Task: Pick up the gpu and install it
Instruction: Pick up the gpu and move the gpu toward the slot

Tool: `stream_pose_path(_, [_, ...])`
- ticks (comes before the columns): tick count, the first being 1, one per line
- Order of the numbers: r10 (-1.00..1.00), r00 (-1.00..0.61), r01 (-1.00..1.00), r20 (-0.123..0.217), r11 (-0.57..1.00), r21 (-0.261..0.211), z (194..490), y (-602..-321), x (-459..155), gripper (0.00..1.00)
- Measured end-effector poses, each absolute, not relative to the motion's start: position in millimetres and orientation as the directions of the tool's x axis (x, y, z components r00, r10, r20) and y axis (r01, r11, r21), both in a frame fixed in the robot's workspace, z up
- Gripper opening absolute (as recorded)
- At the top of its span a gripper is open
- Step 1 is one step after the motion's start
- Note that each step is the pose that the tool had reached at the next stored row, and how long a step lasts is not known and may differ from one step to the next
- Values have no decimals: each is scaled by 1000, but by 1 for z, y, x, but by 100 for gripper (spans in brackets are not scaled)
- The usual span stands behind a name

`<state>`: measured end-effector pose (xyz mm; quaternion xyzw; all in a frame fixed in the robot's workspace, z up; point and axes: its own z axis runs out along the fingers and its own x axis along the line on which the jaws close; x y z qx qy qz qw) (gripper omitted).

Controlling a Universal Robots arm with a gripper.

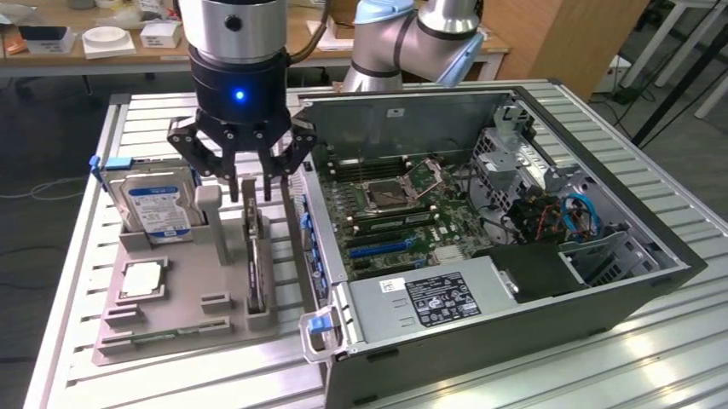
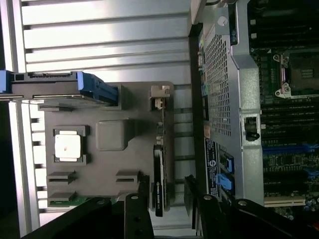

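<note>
The gpu is a slim black card standing on edge in a slot of the grey holder tray, beside the open computer case. In the wrist view the gpu runs lengthwise between my two dark fingers. My gripper hangs open just above the card's far end, one finger on each side, with nothing held. In the wrist view the gripper straddles the card with a gap on both sides.
On the tray stand a silver hard drive with a blue-and-white label, a processor chip and a green memory stick. The case's motherboard lies exposed, with blue slots. The case wall is close to the tray.
</note>
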<state>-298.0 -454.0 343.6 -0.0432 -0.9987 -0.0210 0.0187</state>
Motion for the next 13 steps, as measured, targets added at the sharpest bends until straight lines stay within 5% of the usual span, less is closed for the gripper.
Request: stream_pose_path(13, [86, -996, 88, 39, 995, 40, 321, -458, -302, 42])
